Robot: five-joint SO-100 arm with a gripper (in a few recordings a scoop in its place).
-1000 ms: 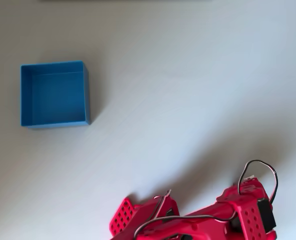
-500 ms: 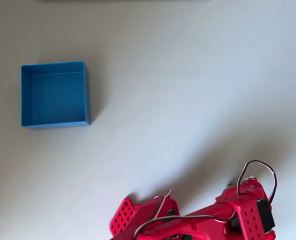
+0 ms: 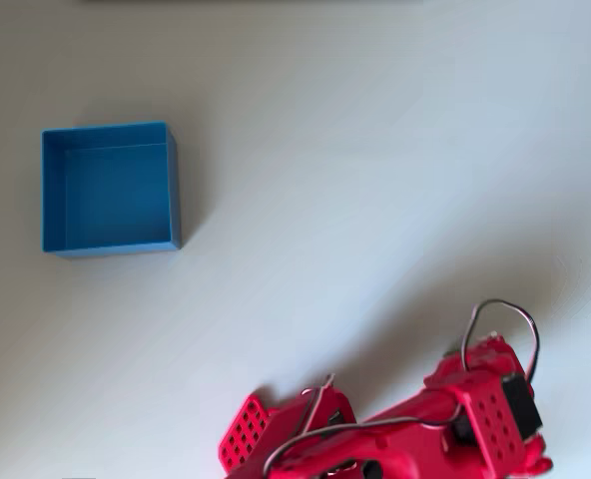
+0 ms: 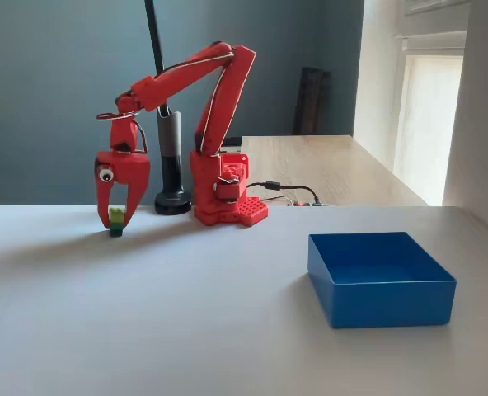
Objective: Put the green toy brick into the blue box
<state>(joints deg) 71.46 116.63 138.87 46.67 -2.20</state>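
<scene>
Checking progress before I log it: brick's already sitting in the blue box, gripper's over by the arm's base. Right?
Not quite. In the fixed view the green toy brick is between the fingers of the gripper, low over the table, well apart from the blue box, whose visible floor is bare. The gripper is by the base.

No readable txt, labels, nos. or signs anywhere.

- Blue box (image 3: 110, 188) toward the counter's (image 3: 375, 180) left edge, open side up, nothing inside.
- Red arm (image 3: 415, 429) along the bottom edge, well apart from it.
</scene>
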